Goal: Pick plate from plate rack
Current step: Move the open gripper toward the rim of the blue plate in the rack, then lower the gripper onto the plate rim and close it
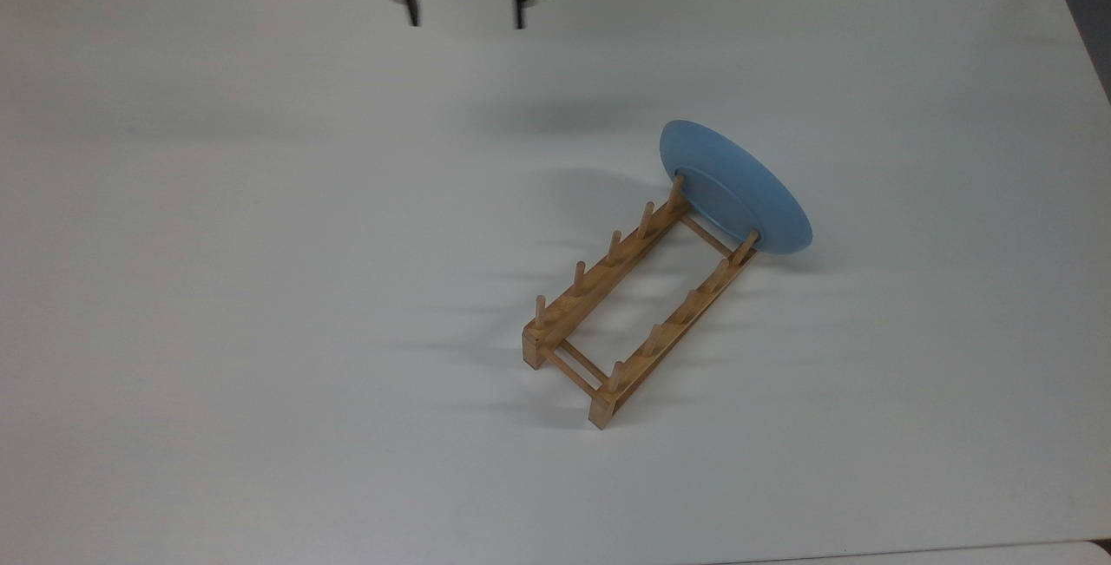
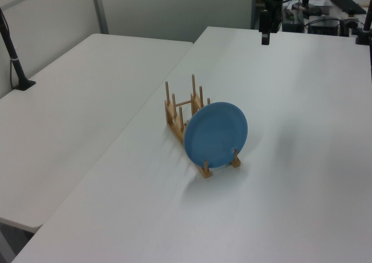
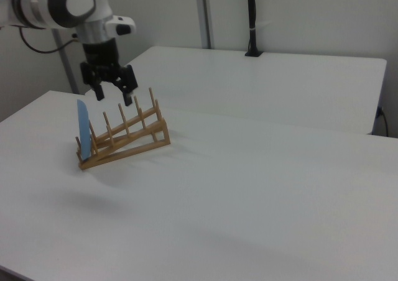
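No legible text or markings.

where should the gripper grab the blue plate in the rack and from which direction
Best guess: grip the top rim of the plate, coming down from above with one finger on each face. It stands nearly on edge at the end of the plate rack, leaning on the last pegs, so its lower rim is boxed in while the top arc is free. The gripper is open and still well away.

Gripper [image 1: 462,22] top cropped, blurred.

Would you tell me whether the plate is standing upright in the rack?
Upright: the plate stands on edge against the plate rack's end pegs.
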Robot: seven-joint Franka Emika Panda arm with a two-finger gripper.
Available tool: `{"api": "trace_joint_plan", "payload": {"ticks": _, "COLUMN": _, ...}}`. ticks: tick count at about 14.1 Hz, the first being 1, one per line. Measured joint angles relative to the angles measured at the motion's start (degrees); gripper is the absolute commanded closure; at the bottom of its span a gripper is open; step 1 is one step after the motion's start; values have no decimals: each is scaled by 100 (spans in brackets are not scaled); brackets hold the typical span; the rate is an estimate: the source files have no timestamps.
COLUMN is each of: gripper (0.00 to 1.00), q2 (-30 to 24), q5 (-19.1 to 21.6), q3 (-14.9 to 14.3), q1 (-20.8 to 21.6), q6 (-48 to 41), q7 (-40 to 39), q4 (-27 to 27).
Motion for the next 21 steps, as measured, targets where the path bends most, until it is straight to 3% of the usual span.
{"api": "trace_joint_plan", "payload": {"ticks": 2, "gripper": 26, "q2": -1, "q5": -129, "q3": 102, "q1": 270, "q6": 69, "q7": -21, "q4": 88}}
{"api": "trace_joint_plan", "payload": {"ticks": 3, "gripper": 30, "q2": -1, "q5": -290, "q3": 128, "q1": 455, "q6": 204, "q7": -21, "q4": 107}}
{"api": "trace_joint_plan", "payload": {"ticks": 6, "gripper": 33, "q2": 37, "q5": -803, "q3": 327, "q1": 877, "q6": 715, "q7": -20, "q4": 104}}
{"api": "trace_joint_plan", "payload": {"ticks": 10, "gripper": 37, "q2": 325, "q5": -1859, "q3": 671, "q1": 1347, "q6": 1192, "q7": -8, "q4": 91}}
{"api": "trace_joint_plan", "payload": {"ticks": 15, "gripper": 40, "q2": 702, "q5": -2450, "q3": 885, "q1": 1603, "q6": 1337, "q7": 55, "q4": 83}}
{"api": "trace_joint_plan", "payload": {"ticks": 21, "gripper": 47, "q2": 1138, "q5": -3282, "q3": 1264, "q1": 1781, "q6": 1455, "q7": 814, "q4": 64}}
